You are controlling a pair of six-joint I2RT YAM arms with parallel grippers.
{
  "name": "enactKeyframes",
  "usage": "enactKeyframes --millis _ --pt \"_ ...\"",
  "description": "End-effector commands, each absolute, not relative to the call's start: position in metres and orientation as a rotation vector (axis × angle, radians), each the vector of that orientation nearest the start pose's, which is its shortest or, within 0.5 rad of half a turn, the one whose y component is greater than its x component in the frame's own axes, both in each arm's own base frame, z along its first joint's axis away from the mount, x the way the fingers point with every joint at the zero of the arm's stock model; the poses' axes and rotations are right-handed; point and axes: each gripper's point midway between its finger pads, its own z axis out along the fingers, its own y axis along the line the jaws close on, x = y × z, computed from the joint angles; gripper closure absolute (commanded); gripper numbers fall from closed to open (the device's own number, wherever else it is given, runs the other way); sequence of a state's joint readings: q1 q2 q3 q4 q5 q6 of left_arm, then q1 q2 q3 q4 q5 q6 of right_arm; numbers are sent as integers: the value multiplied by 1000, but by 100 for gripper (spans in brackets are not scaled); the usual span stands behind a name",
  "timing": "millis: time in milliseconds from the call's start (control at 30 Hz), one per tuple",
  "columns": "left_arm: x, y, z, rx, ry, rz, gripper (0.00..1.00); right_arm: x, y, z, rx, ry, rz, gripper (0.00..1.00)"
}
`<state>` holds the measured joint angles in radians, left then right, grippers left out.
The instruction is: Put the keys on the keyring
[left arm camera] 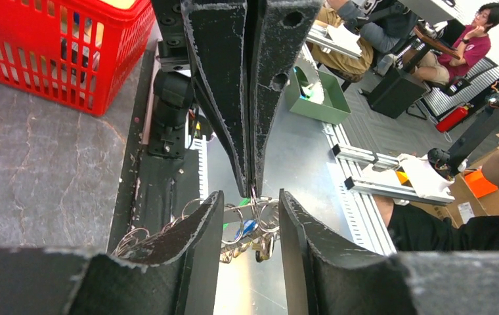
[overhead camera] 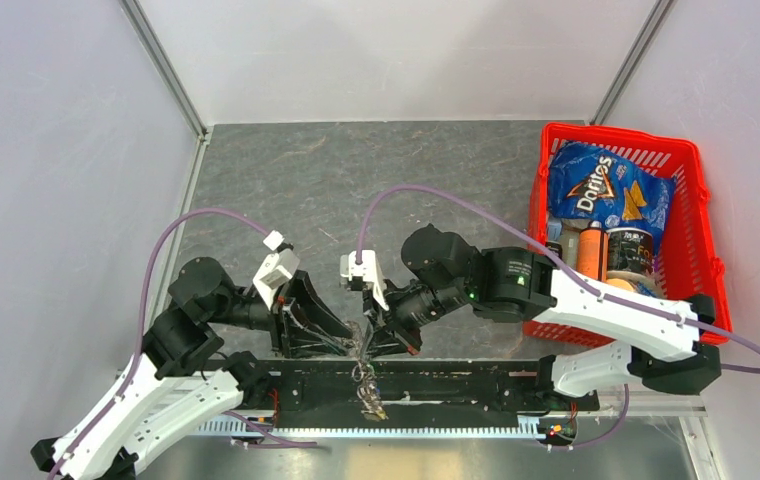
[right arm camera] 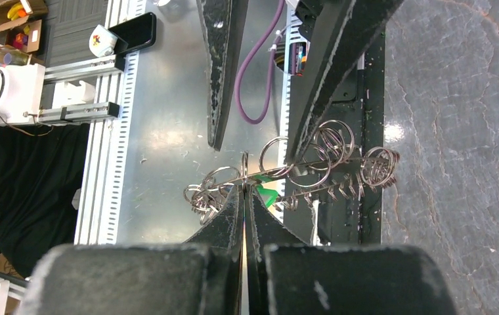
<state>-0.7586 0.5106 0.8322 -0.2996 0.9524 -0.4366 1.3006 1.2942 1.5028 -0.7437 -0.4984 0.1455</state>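
Two tools meet at the near edge of the surface (overhead camera: 356, 180), between the arm bases. Right tool (right arm camera: 243, 190): fingers pressed together, pinching a thin wire loop of the keyring (right arm camera: 329, 147). Left tool (right arm camera: 253, 152): fingers spread, keyring's bunched loops hanging between them, one fingertip apparently against the loops. Green-headed key (right arm camera: 270, 195) sits among the loops, just beside the right tool's tips.
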Motion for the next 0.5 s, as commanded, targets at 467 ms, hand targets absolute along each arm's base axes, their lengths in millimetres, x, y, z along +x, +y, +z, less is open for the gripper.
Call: enactKeyframes --millis 467 --pt "8 -222 333 1128 1546 -1650 56 2 381 343 -1543 1757 1422 100"
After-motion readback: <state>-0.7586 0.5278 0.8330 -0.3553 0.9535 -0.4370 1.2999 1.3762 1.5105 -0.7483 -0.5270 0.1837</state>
